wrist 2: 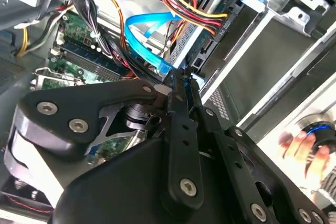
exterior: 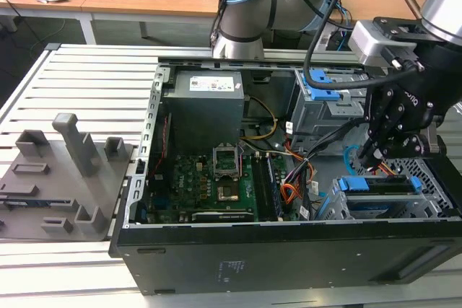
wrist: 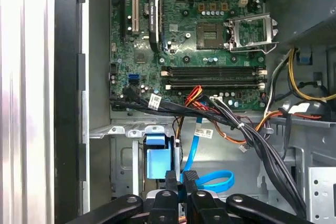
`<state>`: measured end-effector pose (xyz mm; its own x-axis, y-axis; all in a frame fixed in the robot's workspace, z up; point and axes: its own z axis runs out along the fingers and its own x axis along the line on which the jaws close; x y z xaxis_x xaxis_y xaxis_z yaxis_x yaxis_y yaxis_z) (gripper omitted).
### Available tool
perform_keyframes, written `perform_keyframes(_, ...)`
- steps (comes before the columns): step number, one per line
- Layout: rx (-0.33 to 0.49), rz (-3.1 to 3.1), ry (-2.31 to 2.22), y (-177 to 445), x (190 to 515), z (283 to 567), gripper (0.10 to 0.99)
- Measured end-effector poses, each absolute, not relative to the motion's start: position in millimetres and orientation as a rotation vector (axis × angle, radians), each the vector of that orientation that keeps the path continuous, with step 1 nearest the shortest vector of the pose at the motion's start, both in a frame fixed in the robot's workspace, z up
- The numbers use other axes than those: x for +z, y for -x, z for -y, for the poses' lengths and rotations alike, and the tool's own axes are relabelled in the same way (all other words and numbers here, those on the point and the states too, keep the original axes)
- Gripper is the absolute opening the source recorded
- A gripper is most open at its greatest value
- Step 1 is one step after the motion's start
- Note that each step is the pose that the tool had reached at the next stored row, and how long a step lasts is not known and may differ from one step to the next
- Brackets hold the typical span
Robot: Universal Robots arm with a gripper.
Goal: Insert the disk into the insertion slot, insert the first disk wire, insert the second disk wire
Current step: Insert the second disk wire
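As hand (wrist 2: 181, 85) grips second disk wire (wrist 2: 144, 38), disk (exterior: 382, 185) sits in insertion slot (exterior: 433, 203).

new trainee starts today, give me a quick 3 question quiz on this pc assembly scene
1. True or false: the first disk wire, the red, orange, yellow and black bundle, already reaches the back of the disk in the second wrist view.
2. What colour is the cable at the tips of the gripper in the first wrist view? A) light blue B) green C) white
3. Fill in: in the exterior view the gripper hangs over the case's ____ side, by that view.

Key: 1 true; 2 A, the second disk wire; 3 right.
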<state>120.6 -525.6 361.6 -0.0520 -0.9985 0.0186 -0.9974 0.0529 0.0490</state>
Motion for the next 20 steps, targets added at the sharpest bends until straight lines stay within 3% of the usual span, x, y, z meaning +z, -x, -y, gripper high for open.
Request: perform_keyframes(20, -0.04, 2.367, -1.994, -131, 358, 526, 0.161)
